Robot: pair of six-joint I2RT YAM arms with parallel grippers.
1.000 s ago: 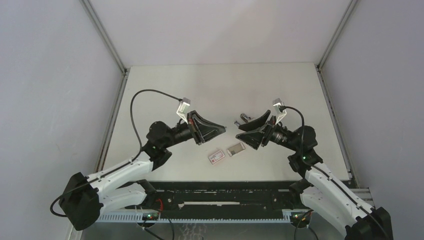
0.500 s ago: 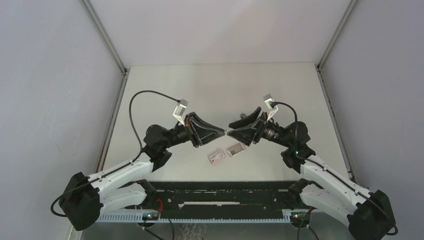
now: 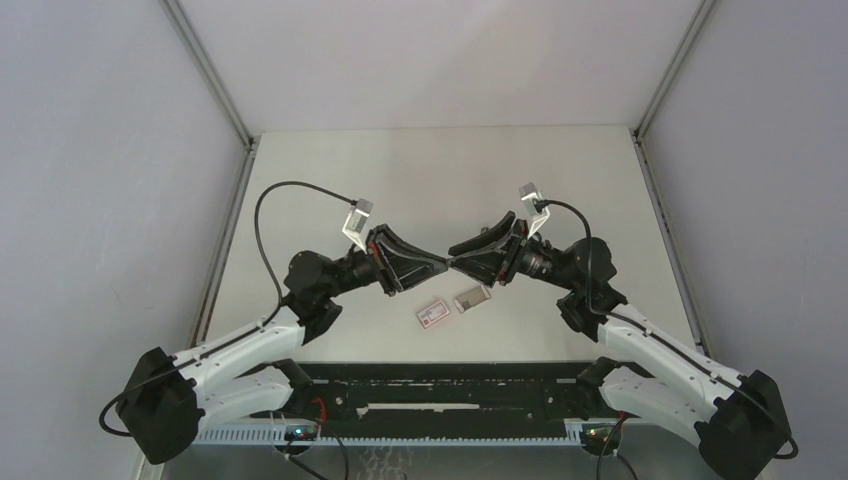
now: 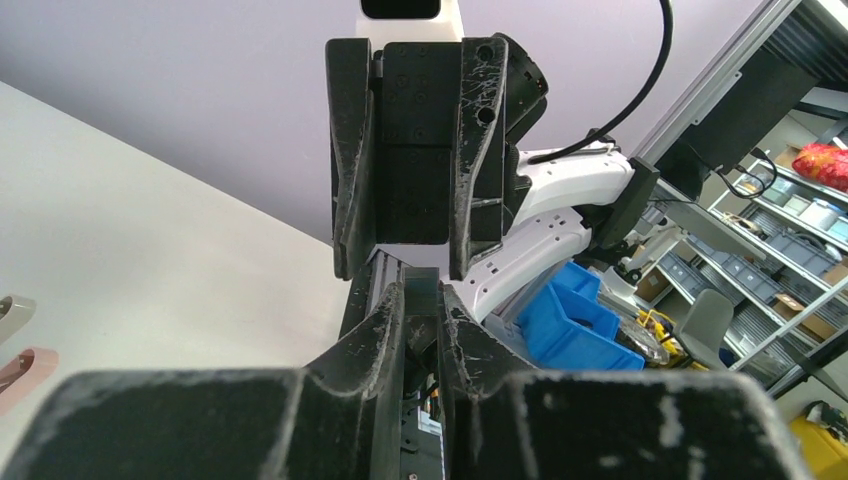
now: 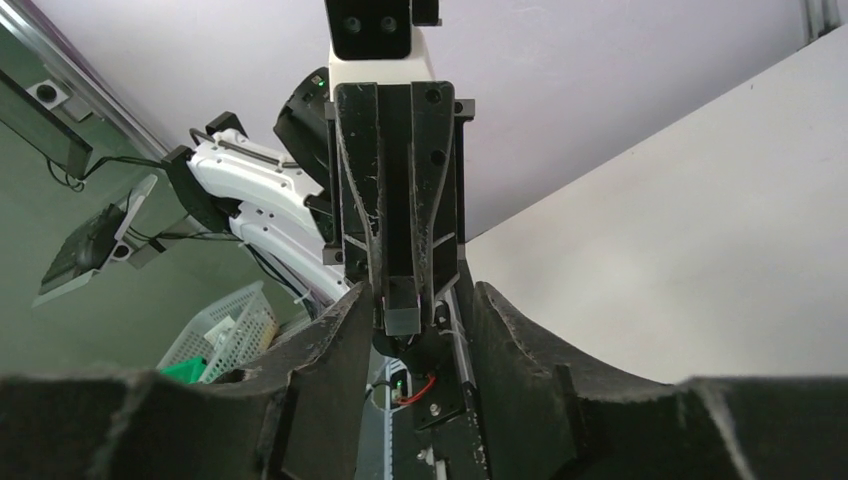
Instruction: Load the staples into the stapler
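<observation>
From above, the left tool (image 3: 441, 263) and right tool (image 3: 461, 256) are seen tip to tip over the counter (image 3: 400, 170); the staple tray (image 3: 472, 298) lies on it nearby. In the left wrist view, something narrow is pinched by the left tool. In the right wrist view, this grey strip (image 5: 405, 318), likely staples, is flanked by the spread right tool. A handover is judged to be in hand; a square closing on the strip is called for next.

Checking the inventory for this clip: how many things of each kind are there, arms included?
Robot arms: 2 (left arm, right arm)
White box with red label: 1
Grey tray of staples: 1
Pink-and-white stapler, only partly in view: 1
Small grey piece in the left gripper: 1
Total: 6
</observation>
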